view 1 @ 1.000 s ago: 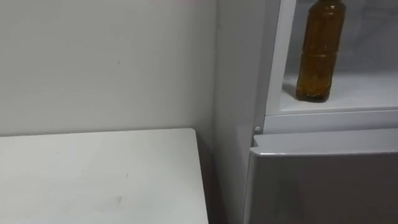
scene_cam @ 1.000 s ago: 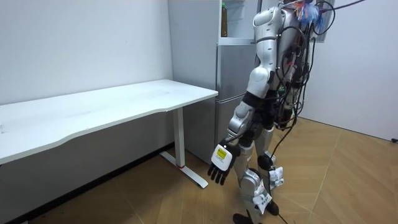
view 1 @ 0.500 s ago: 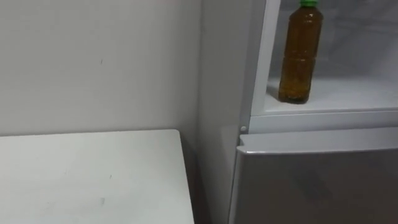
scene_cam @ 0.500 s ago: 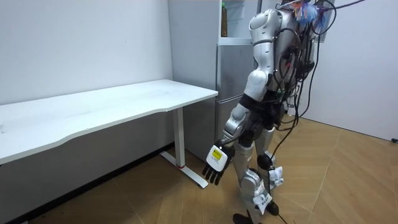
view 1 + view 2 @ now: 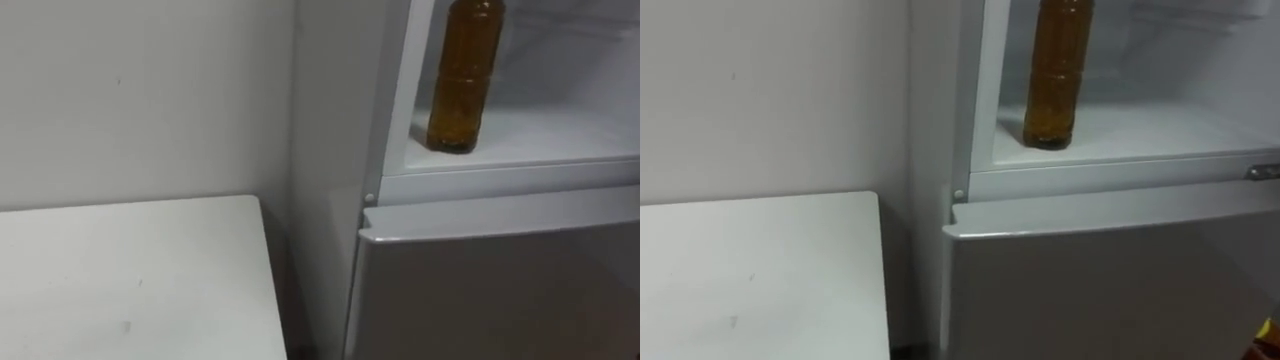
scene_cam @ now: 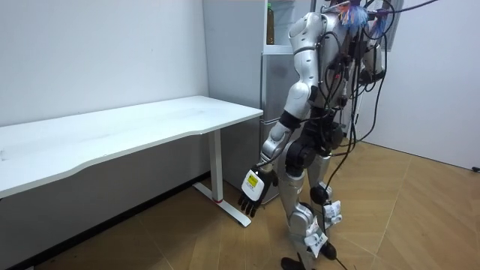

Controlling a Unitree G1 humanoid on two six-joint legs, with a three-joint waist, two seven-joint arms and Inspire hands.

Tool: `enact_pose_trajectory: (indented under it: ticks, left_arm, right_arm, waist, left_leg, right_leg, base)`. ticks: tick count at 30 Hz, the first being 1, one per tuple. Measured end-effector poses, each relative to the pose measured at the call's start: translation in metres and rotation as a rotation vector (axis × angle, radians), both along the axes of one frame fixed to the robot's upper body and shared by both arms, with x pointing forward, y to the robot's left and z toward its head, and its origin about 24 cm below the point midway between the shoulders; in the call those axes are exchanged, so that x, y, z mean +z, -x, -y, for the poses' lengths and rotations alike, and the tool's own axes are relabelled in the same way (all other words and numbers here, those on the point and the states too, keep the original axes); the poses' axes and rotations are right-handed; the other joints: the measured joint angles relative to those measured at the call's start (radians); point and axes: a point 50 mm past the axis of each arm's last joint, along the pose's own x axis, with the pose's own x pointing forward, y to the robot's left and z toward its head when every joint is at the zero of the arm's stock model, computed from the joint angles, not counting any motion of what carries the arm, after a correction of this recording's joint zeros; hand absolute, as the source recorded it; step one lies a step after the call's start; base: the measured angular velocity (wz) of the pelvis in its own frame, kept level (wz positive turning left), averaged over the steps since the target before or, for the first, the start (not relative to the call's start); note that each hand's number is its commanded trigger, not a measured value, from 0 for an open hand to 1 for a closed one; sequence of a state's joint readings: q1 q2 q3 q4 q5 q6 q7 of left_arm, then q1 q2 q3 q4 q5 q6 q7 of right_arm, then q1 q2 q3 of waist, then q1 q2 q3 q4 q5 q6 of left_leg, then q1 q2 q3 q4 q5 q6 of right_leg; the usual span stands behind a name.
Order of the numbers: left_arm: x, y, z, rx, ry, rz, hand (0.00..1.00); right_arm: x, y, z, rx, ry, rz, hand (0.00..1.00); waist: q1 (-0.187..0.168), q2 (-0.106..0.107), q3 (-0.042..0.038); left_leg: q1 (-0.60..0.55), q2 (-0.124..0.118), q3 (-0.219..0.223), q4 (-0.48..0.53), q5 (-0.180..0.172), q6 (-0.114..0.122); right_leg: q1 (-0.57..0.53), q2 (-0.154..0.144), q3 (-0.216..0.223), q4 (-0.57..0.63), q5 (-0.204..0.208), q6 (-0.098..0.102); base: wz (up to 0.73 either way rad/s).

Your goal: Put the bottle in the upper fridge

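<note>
The tall amber bottle is clear, glossy plastic, and the white fridge shelf under it looks like smooth plastic. The grey lower fridge door has a dull, satin metal look. The flat white tabletop and the white painted wall are matt, and the light wooden herringbone floor is faintly shiny.

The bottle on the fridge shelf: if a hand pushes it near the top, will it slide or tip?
The bottle is tall and narrow on a small base, so a high push would probably tip it. It looks full of amber liquid, so likely rather heavy. The white shelf looks smooth; a low push may slide it.
</note>
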State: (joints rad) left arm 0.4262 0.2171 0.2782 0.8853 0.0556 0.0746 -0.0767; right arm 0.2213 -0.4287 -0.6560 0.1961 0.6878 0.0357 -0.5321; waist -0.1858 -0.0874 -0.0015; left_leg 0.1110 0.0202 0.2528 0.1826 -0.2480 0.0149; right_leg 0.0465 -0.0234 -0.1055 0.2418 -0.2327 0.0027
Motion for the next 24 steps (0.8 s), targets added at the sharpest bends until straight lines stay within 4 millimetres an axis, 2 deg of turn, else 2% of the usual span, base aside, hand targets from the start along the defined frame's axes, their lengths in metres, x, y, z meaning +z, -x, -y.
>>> enact_pose_trajectory:
  ticks: [4,6,10,13,20,24]
  left_arm:
    - [0.0,0.002,0.0,0.015,0.002,0.019,0.0]
    - [0.0,0.002,0.001,0.016,0.004,0.018,0.0]
    - [-0.002,0.008,0.002,0.024,0.01,-0.003,0.0]
    - [-0.003,0.014,0.003,0.03,0.014,-0.027,0.0]
    - [-0.004,0.015,0.006,0.022,0.02,-0.041,0.0]
    - [-0.005,0.016,0.006,0.023,0.022,-0.043,0.0]
  right_arm:
    - [0.019,0.001,0.002,-0.085,0.067,0.059,0.0]
    - [0.03,0.006,0.004,-0.125,0.096,0.097,0.0]
    - [0.051,0.012,0.006,-0.201,0.188,0.153,0.0]
    - [0.058,0.014,0.005,-0.241,0.243,0.137,0.0]
    - [0.073,0.012,-0.003,-0.274,0.367,0.114,0.0]
    - [0.075,0.013,-0.004,-0.297,0.414,0.088,0.0]
  waist:
    - [0.0,-0.007,0.0026]
    - [-0.001,-0.007,0.0014]
    - [-0.005,0.002,-0.0066]
    - [-0.001,0.009,-0.0058]
    - [0.003,0.007,-0.0047]
    - [0.022,0.007,-0.0045]
  left_leg:
    - [-0.009,0.005,0.017,0.005,-0.006,-0.003]
    - [-0.015,0.005,0.017,0.004,-0.006,-0.004]
    - [-0.019,0.005,0.017,0.005,-0.006,-0.004]
    - [-0.011,0.004,0.017,0.005,-0.006,-0.004]
    - [-0.001,0.003,0.018,0.007,-0.006,-0.004]
    - [0.005,0.001,0.02,0.006,-0.006,-0.004]
  right_leg:
    - [-0.015,0.01,0.018,0.001,0.002,-0.004]
    - [-0.023,0.01,0.018,0.001,0.003,-0.004]
    - [-0.025,0.011,0.017,0.005,0.006,-0.005]
    - [-0.012,0.011,0.017,0.003,0.006,-0.005]
    - [-0.013,0.009,0.017,-0.002,0.003,-0.003]
    - [-0.012,0.008,0.02,0.003,0.001,-0.001]
  base:
    - [-0.13]
    - [-0.02]
    - [0.0]
    - [0.0]
    - [0.0]
    - [0.0]
